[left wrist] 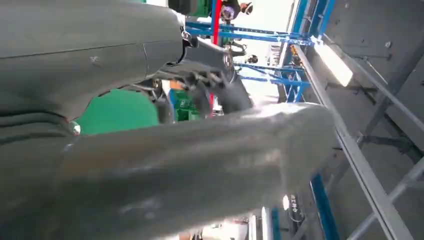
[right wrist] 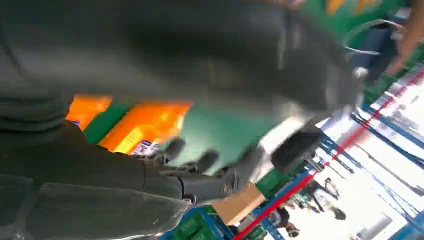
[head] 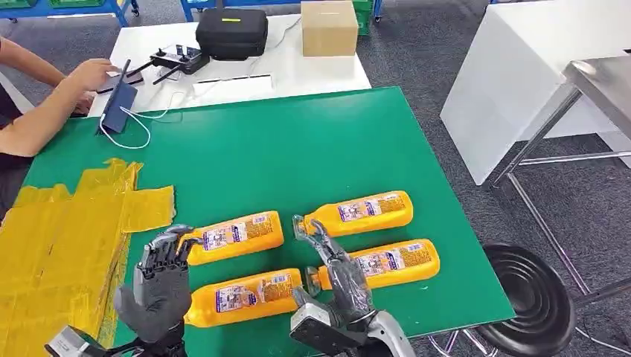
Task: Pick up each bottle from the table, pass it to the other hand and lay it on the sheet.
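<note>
Four orange bottles lie on their sides on the green table point(head: 298, 149): upper-left point(head: 238, 236), lower-left point(head: 245, 296), upper-right point(head: 364, 212), lower-right point(head: 387, 264). The yellow sheet point(head: 59, 245) covers the table's left front. My left hand point(head: 160, 279) hovers at the near edge with its fingers point(head: 170, 242) bent by the upper-left bottle's cap, holding nothing. My right hand point(head: 338, 275) is raised between the two pairs of bottles, fingers spread and empty. In the blurred right wrist view, orange bottles point(right wrist: 145, 125) lie beyond my fingers point(right wrist: 210, 165). The left wrist view has a patch of green table point(left wrist: 117, 110).
A person's arms point(head: 45, 104) reach a tablet point(head: 119, 104) at the far left. On the white table point(head: 312, 71) behind stand a black case point(head: 232, 31), a controller point(head: 178, 59) and a cardboard box point(head: 329, 27). A black stool point(head: 528, 297) and a metal table point(head: 595, 82) stand on the right.
</note>
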